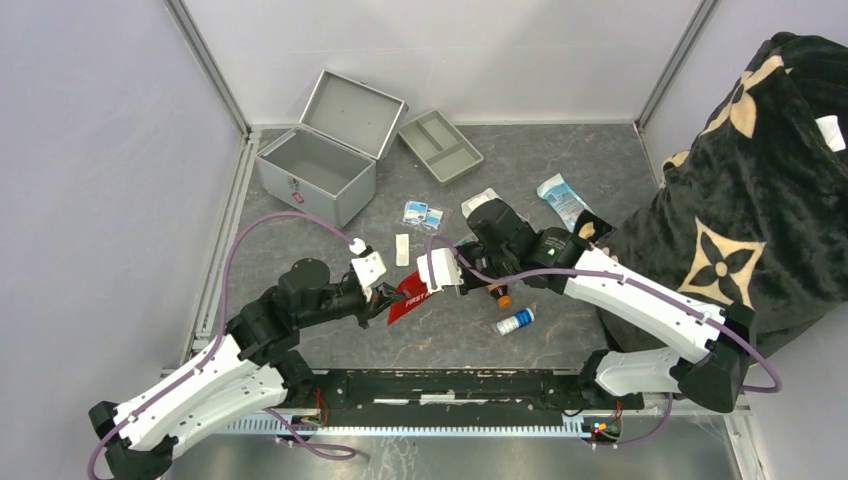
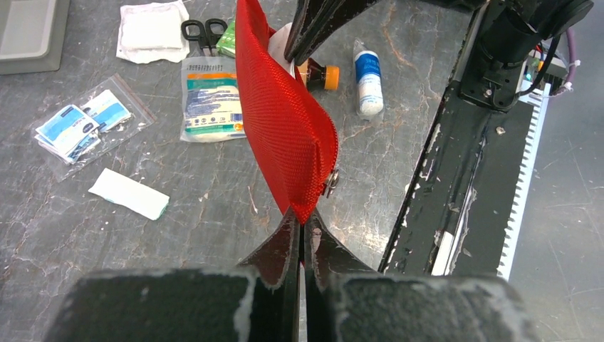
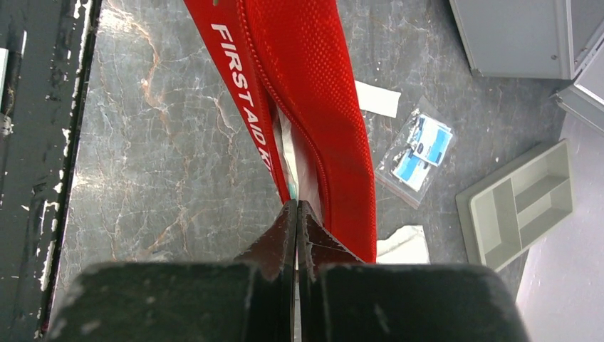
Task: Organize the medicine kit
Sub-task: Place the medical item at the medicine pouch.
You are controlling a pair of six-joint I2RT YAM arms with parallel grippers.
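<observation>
Clearly both arms are busy with one thing: the flat red mesh-fabric pouch (image 1: 408, 297) lettered "FIRST AID" hangs from the left pincer alone, off the bench (image 1: 600, 170), while the right one puts a white packet into it. The left pincer (image 2: 298, 217) is clenched on the pouch corner just beside the zip pull, and the right pincer (image 3: 296, 208) is clenched on the packet in the pouch's open mouth, where the zip gapes and something white shows inside.

The medicine kit, a boxy silver-grey metal case (image 1: 300, 188), stands at the far left of the bench with its lid thrown back and its inside bare. It is well apart from the pouch, and a shallow grey divided tray (image 1: 445, 150) lies just beside it.

My reading is that the pouch is being handled before stowing, while a white bottle with a blue label (image 1: 515, 321) and a clear bag of blue-and-white sachets (image 2: 82, 128) wait loose. Next, the right pincer likely must let go of the packet so the left can carry the pouch over to the open case without spilling its contents.
</observation>
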